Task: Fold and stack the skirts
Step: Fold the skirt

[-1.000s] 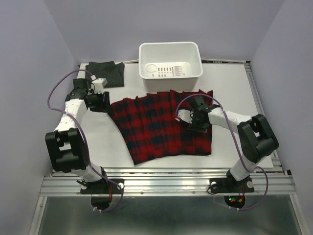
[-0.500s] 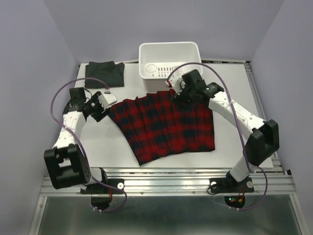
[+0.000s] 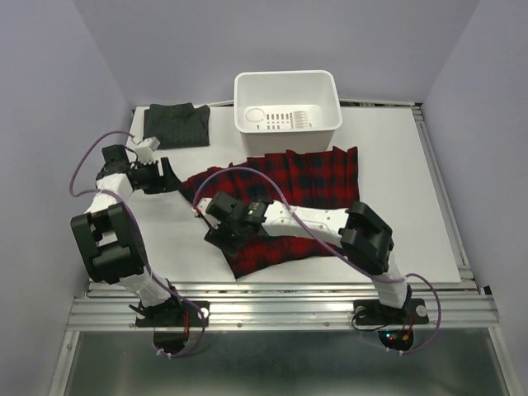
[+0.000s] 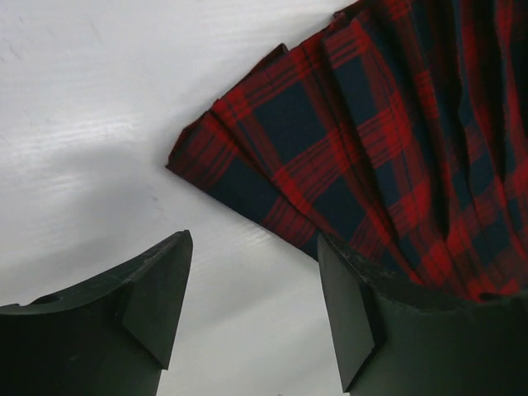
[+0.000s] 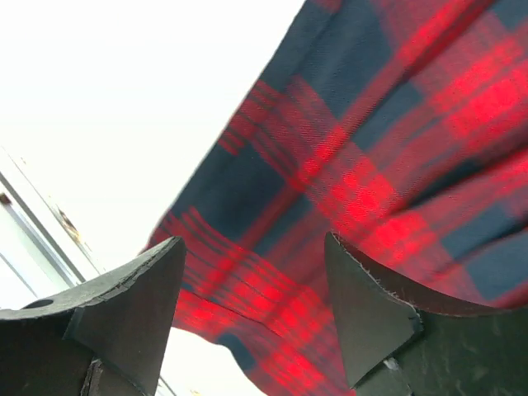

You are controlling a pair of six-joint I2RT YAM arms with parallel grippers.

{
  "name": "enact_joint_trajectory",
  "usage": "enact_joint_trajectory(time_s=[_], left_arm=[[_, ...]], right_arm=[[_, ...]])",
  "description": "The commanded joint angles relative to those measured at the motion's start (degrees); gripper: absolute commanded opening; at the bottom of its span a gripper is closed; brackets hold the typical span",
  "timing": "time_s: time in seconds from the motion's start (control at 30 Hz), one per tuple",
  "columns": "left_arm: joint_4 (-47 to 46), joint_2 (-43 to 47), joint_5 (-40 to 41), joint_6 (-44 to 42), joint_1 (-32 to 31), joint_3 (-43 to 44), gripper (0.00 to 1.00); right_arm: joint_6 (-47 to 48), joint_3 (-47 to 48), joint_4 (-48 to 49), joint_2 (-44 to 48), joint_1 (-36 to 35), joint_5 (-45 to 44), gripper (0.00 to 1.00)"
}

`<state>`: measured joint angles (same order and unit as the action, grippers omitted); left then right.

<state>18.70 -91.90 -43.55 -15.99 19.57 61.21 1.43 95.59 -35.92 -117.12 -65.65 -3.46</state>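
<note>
The red-and-navy plaid skirt [image 3: 309,177] lies spread across the middle of the table. The dark charcoal garment [image 3: 176,125] rests folded at the back left. My left gripper [image 3: 165,176] is open just left of the plaid skirt's left corner. In the left wrist view its jaws [image 4: 252,280] stand over bare table with the plaid corner [image 4: 330,157] just ahead of them. My right gripper [image 3: 217,216] reaches across to the skirt's front left part. It is open in the right wrist view [image 5: 256,289], hovering above plaid cloth [image 5: 355,157] with nothing between its fingers.
A white plastic tub [image 3: 330,115] stands at the back centre, just behind the plaid skirt. The table's metal rail [image 3: 280,301] runs along the near edge. Purple walls close in on both sides.
My right arm swung from the skirt's back edge near the tub down to its front left part. The left gripper shifted slightly back and left, staying beside the skirt's left corner.
</note>
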Motion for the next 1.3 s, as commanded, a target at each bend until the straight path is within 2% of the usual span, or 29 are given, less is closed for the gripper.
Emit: enact_joint_trajectory(time_s=[0.0,0.17,0.3,0.53,0.67,0.77,0.93,1.03,1.07,1.17,1.27], left_arm=[[-5.4,3.1,3.2,11.9,-0.3,-1.4,0.75],[-4.1,0.5,2.9,13.7,-0.3,-2.1,0.75],[-7.4,-0.9,6.5,17.4,-0.3,-4.6,0.73],[-10.4,-3.8,9.6,20.6,-0.6,-5.5,0.71],[-12.2,-5.4,8.7,22.5,-1.1,-5.8,0.71],[-13.0,-6.4,7.6,23.5,-1.9,-5.8,0.71],[-15.0,-6.8,7.4,25.0,-2.7,-6.3,0.71],[-15.7,-7.5,7.0,26.0,-3.3,-6.5,0.70],[-15.8,-7.6,6.7,26.1,-3.4,-6.8,0.70],[-17.2,-7.7,7.4,26.4,-4.3,-7.5,0.70],[-18.3,-8.5,8.4,27.9,-4.6,-7.9,0.65]], right_arm=[[-8.5,4.2,2.7,-0.5,-2.5,-4.4,0.73],[-10.8,2.2,4.3,-2.7,-3.1,-9.2,0.73],[-11.0,1.7,4.2,-2.7,-5.0,-9.1,0.65],[-11.8,-0.8,4.6,-1.6,-8.3,-11.2,0.65],[-13.0,-0.8,4.5,-2.7,-8.3,-11.5,0.73],[-13.8,-1.3,4.5,-3.7,-8.3,-13.1,0.75],[-14.1,-2.0,4.4,-4.4,-8.9,-12.4,0.70],[-14.3,-3.1,4.4,-5.5,-8.9,-12.4,0.56],[-14.4,-3.8,4.4,-5.7,-8.9,-12.3,0.47],[-14.3,-4.4,4.4,-6.2,-8.9,-12.1,0.34],[-13.6,-3.7,4.4,-6.0,-8.9,-12.6,0.17]])
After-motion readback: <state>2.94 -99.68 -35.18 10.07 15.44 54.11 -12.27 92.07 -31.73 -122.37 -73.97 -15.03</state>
